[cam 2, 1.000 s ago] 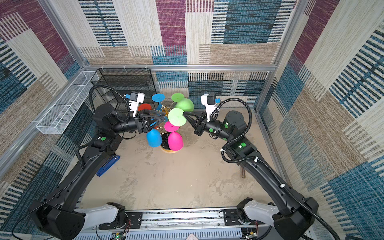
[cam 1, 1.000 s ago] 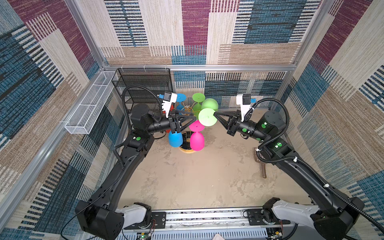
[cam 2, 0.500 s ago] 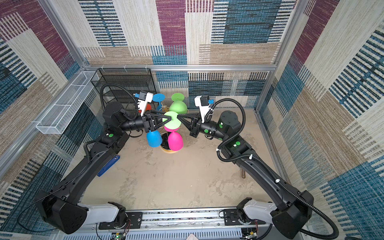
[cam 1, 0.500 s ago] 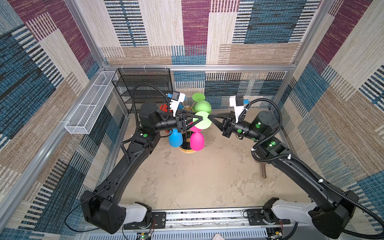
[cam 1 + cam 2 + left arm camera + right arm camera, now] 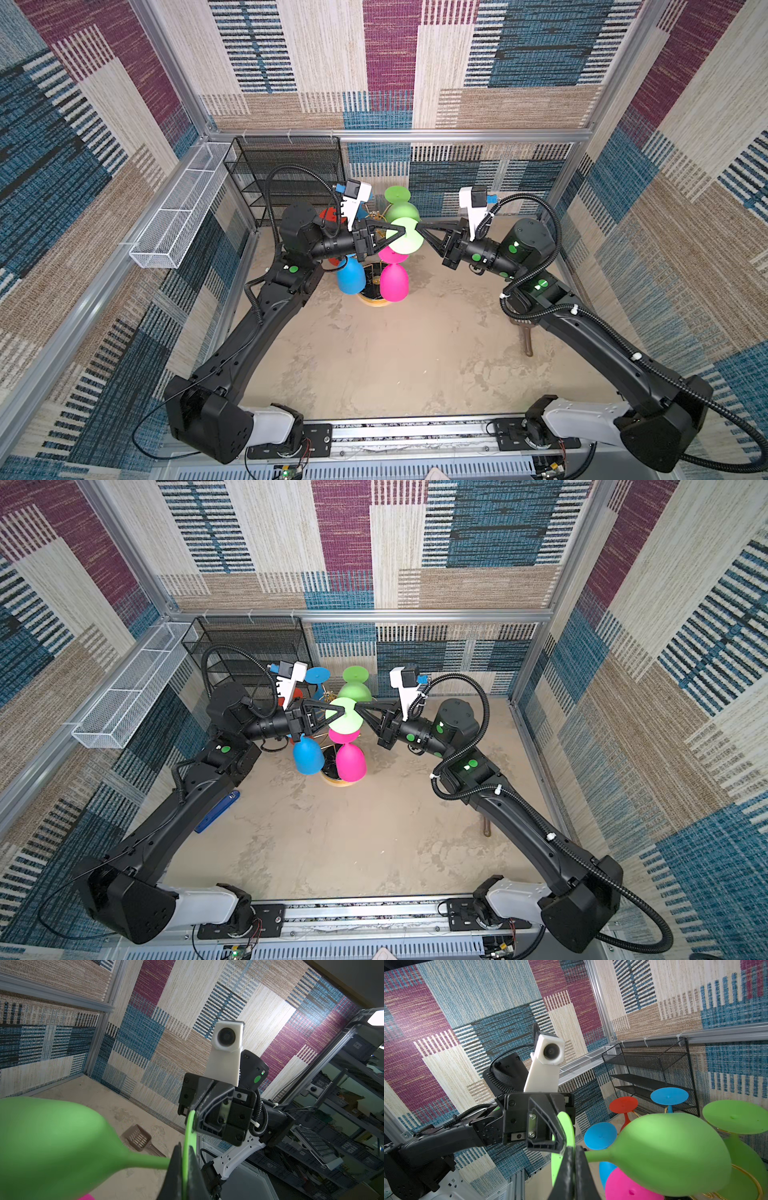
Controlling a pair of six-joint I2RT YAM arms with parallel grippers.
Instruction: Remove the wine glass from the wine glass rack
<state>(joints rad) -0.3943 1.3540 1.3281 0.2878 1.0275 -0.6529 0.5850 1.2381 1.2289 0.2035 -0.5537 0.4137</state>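
Observation:
A light green wine glass (image 5: pixel 405 239) (image 5: pixel 345 721) lies on its side in the air, just above the pink glass on the wine glass rack (image 5: pixel 374 298) (image 5: pixel 332 773). My left gripper (image 5: pixel 400 230) (image 5: pixel 188 1169) is shut on one edge of its round foot. My right gripper (image 5: pixel 418 227) (image 5: pixel 573 1169) is shut on the opposite edge, tip to tip with the left one. The bowl (image 5: pixel 52 1142) (image 5: pixel 675 1157) points away from both. Blue (image 5: pixel 351 278), pink (image 5: pixel 392 282), green (image 5: pixel 401 210) and red glasses hang upside down on the gold rack.
A black mesh shelf unit (image 5: pixel 286 174) stands at the back left, and a long white mesh basket (image 5: pixel 178 216) hangs on the left wall. A brown scoop (image 5: pixel 138 1139) lies on the sandy floor under the right arm. A blue object (image 5: pixel 218 810) lies by the left arm.
My left gripper has moved right to the green glass's foot and shut on it. The right gripper, holding the foot all along, has carried it slightly left.

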